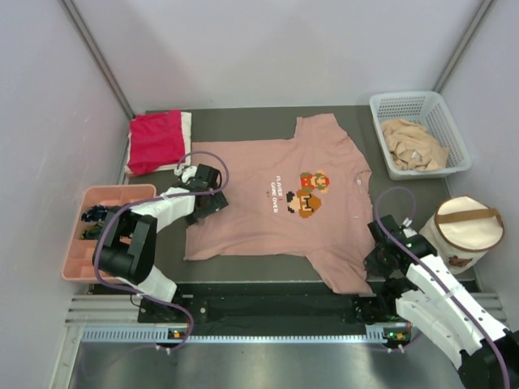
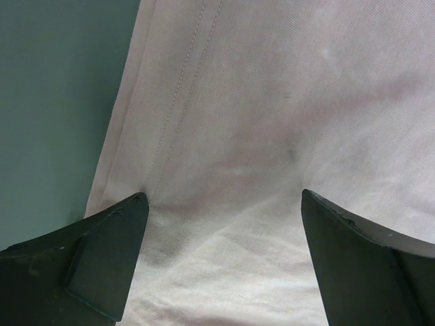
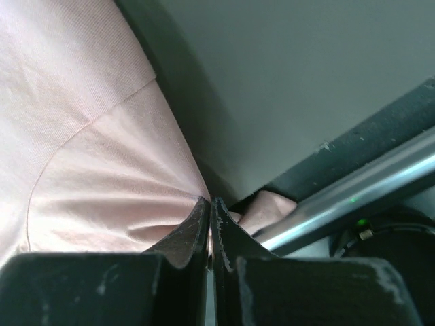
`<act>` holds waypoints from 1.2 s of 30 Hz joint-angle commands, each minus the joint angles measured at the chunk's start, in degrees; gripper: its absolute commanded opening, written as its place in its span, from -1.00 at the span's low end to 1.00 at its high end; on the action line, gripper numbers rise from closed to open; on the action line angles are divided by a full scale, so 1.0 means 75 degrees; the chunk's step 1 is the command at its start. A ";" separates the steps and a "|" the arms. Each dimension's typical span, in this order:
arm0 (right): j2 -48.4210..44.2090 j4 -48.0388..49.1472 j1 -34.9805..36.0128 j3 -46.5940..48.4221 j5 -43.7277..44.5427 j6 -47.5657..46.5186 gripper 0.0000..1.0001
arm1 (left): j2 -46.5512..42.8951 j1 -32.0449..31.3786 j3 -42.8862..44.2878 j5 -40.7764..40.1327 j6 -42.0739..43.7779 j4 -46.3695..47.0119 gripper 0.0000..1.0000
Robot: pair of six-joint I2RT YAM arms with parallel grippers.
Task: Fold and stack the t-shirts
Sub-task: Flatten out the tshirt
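The dusty-pink t-shirt point(image 1: 251, 215) with a pixel-art print lies spread flat on the dark table point(image 1: 243, 121). My left gripper point(image 1: 212, 203) is at its left edge. In the left wrist view the left gripper point(image 2: 221, 197) is open, its jaws wide apart over the pink cloth point(image 2: 272, 102) beside a stitched hem. My right gripper point(image 1: 375, 258) is at the shirt's near right sleeve. In the right wrist view the right gripper point(image 3: 211, 201) is shut on a pinch of the pink cloth point(image 3: 88, 136). A folded red t-shirt point(image 1: 156, 139) lies on a white one point(image 1: 187, 121) at the back left.
A white basket point(image 1: 454, 121) at the back right holds a crumpled tan t-shirt point(image 1: 413, 144). A round cream bag with a brown strap point(image 1: 464, 231) stands to the right of my right arm. A pink tray point(image 1: 81, 259) with small dark items sits at the left edge.
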 commanded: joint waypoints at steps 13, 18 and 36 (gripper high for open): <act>0.0338 -0.1234 0.0075 0.1747 0.1467 0.0046 0.09 | 0.0388 0.0152 -0.0184 0.0349 0.0025 -0.0066 0.98; 0.0839 -0.0696 0.0075 0.2498 0.1609 -0.0761 0.30 | 0.0060 0.0152 0.0051 0.0361 0.0118 -0.0171 0.98; 0.5691 0.3592 0.0075 0.5614 0.1362 -0.5142 0.50 | -0.0093 0.0152 0.0836 -0.0037 0.0727 -0.0300 0.98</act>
